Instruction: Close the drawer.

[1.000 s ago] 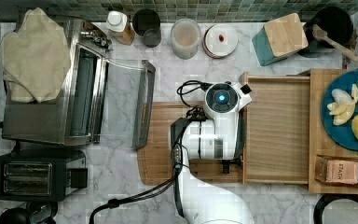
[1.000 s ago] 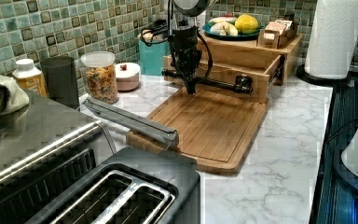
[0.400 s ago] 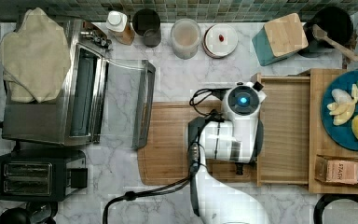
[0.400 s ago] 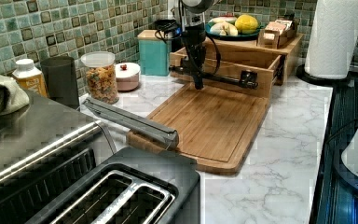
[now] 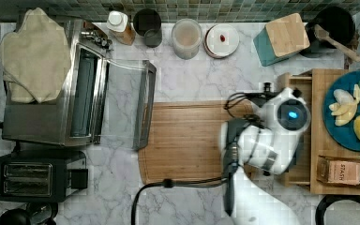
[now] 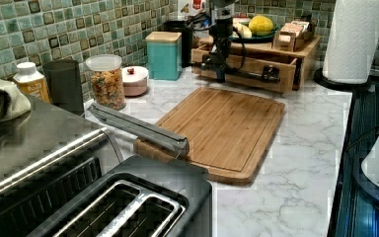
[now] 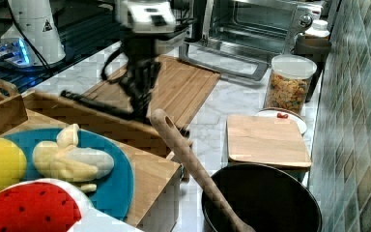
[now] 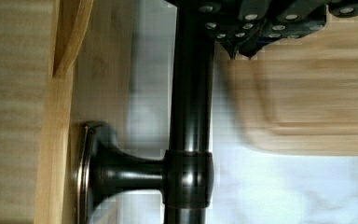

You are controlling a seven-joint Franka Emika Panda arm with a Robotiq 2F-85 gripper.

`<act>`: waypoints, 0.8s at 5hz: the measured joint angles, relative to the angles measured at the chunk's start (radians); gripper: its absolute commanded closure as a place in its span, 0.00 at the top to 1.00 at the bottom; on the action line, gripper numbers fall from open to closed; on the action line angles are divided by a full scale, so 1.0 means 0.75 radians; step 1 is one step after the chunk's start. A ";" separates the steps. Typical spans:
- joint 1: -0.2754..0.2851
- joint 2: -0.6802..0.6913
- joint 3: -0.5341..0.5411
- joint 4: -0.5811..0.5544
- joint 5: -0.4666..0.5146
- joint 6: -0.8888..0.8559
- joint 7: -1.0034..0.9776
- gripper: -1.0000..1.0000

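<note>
Wooden drawer (image 6: 249, 66) sits partly open in the left view, marble bench (image 6: 306, 163) open beside the cutting board (image 6: 222, 128). End effector (image 6: 220, 74) is at its dark bar handle (image 8: 191, 116); I cannot tell its grip.

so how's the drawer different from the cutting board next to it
The drawer sits inside the wooden stand under the fruit plate, while the cutting board lies flat on the marble counter. The drawer carries a dark bar handle on its front; the cutting board has no handle, just a groove near its edge. The gripper is at the drawer's handle, and the cutting board is untouched. Both are light, grained wood.
</note>
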 measured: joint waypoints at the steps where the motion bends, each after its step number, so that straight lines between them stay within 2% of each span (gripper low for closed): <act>1: -0.065 0.055 -0.071 0.060 0.018 0.032 -0.079 0.00; 4: -0.071 0.080 -0.079 0.096 0.035 0.020 -0.079 0.00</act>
